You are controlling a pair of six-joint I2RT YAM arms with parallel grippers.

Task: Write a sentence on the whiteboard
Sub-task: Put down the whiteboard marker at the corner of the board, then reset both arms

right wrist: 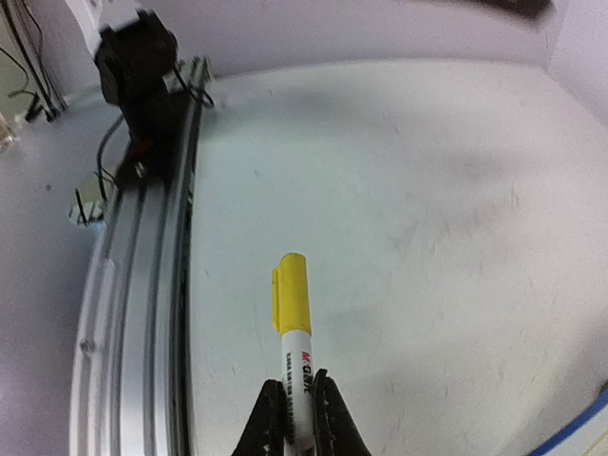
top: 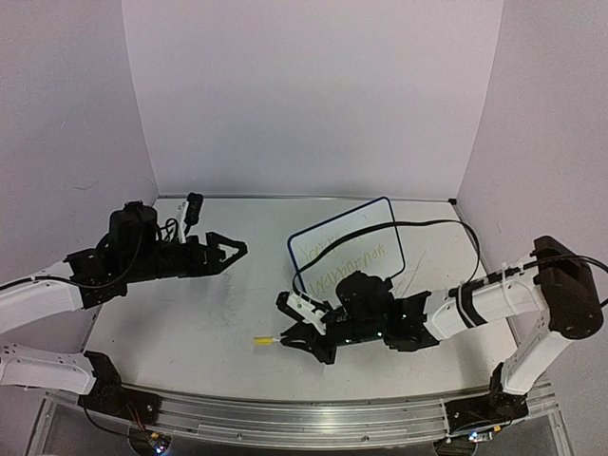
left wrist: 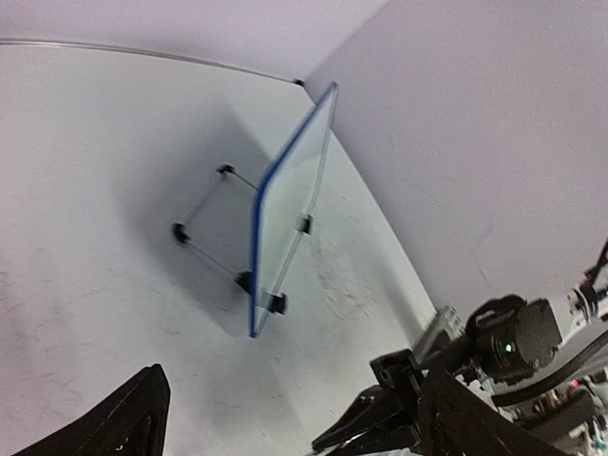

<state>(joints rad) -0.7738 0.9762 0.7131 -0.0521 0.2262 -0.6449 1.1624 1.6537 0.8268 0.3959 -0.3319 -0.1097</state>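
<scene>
Right hand [top: 290, 334] pinches a yellow-capped white marker [top: 263, 339], cap pointing frame-left, low centre on the bench [top: 190, 323]. Up-right of it stands the small navy-rimmed whiteboard [top: 370, 220], its faint yellow-green sentence [top: 344, 256] possibly finished. Left hand [top: 231, 251] gapes wide, farther off.

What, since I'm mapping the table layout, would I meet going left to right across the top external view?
left gripper, jaws open → yellow-capped marker → whiteboard. The right gripper, shut on the marker, overlaps marker and board sideways, so it is left out.
</scene>
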